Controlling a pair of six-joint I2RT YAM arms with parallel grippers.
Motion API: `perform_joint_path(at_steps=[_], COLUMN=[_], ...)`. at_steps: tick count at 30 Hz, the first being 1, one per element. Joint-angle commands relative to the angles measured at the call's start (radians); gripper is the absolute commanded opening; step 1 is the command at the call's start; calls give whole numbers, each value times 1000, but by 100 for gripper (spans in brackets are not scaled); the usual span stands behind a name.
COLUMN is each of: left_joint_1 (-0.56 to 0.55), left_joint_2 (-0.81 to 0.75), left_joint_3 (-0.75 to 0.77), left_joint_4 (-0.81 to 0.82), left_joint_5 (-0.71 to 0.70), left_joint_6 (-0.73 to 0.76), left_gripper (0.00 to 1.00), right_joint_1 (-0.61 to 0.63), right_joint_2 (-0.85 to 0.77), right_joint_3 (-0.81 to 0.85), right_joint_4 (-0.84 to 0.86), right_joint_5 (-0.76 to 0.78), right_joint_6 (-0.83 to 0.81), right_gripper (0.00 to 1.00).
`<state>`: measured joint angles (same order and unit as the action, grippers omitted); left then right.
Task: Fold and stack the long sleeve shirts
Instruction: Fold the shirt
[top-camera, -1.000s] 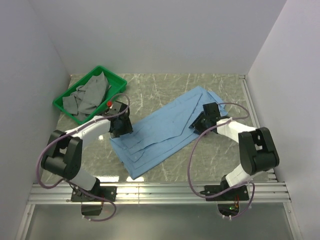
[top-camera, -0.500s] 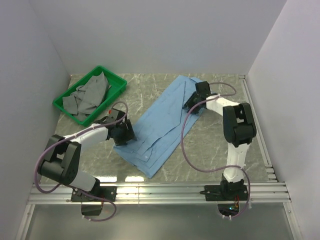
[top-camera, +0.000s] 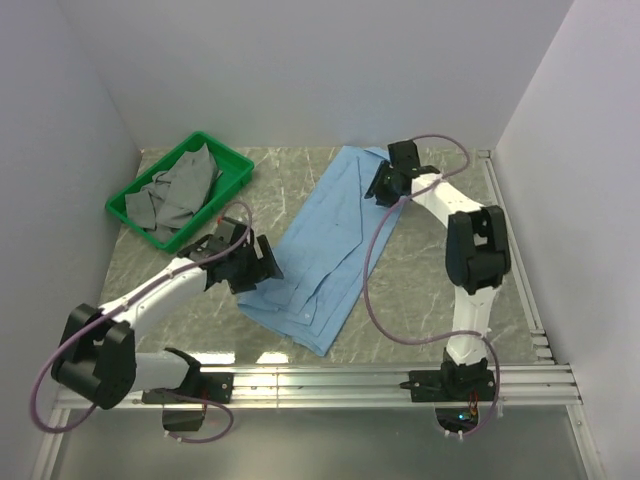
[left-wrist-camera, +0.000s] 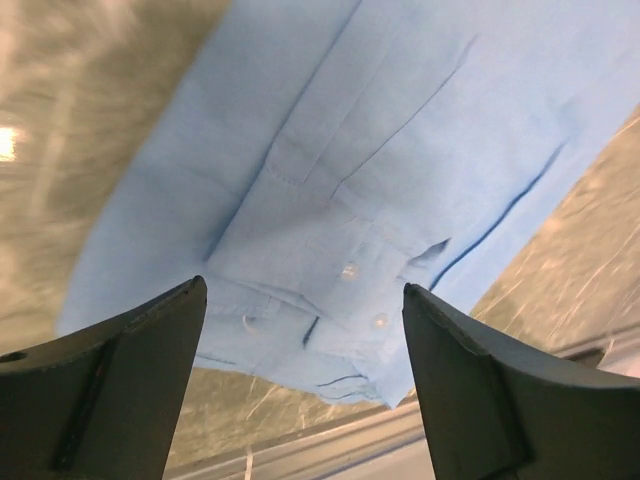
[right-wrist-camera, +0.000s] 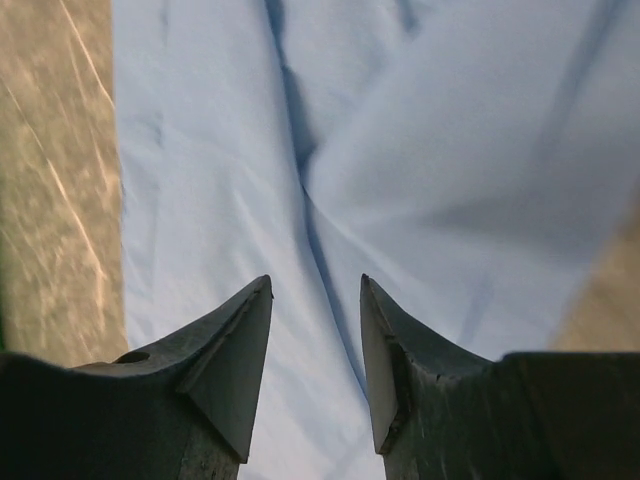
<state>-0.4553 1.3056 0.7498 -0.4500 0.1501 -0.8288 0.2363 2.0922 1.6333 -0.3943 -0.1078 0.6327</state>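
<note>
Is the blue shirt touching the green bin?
Apart. The top view shows bare table between the shirt and the green bin.

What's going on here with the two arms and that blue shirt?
Two robot arms are working on a light blue shirt lying flat on the table. The left gripper sits at the shirt's near left edge with its jaws wide open. The right gripper is at the far end, jaws only narrowly apart over the cloth; whether it pinches any is unclear. A green bin at the far left holds grey cloths.
</note>
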Motion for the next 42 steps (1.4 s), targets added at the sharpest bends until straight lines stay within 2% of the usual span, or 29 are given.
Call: perform_joint_path(at_steps=[1, 4, 8, 12, 14, 22, 26, 33, 37, 42], left_joint_1=[0, 1, 1, 3, 3, 1, -2, -22, -84, -186], left_joint_2=[-74, -51, 10, 84, 115, 169, 185, 156, 129, 116], left_joint_3=[68, 85, 88, 86, 89, 36, 0, -70, -56, -53], left_joint_4=[-91, -113, -99, -82, -82, -81, -87, -82, -90, -119], left_joint_5=[-139, -237, -310, -346, -351, -252, -131, -18, 17, 60], left_joint_6=[2, 39, 69, 73, 74, 60, 48, 39, 26, 19], left_gripper=[85, 78, 67, 57, 55, 45, 44, 43, 44, 46], right_joint_1=[11, 27, 101, 146, 149, 147, 146, 135, 126, 118], right_joint_2=[-206, -286, -398, -435, -414, -275, -189, -46, 32, 37], right_joint_3=[-114, -278, -465, -569, -586, -489, -367, -139, -11, 13], right_joint_4=[-35, -9, 41, 92, 104, 28, -64, -173, -218, -241], right_joint_5=[66, 54, 16, 13, 23, 69, 79, 106, 135, 143], right_joint_6=[-45, -10, 28, 87, 99, 35, -25, -117, -143, -159], right_gripper=[48, 48, 42, 41, 40, 38, 38, 38, 38, 38])
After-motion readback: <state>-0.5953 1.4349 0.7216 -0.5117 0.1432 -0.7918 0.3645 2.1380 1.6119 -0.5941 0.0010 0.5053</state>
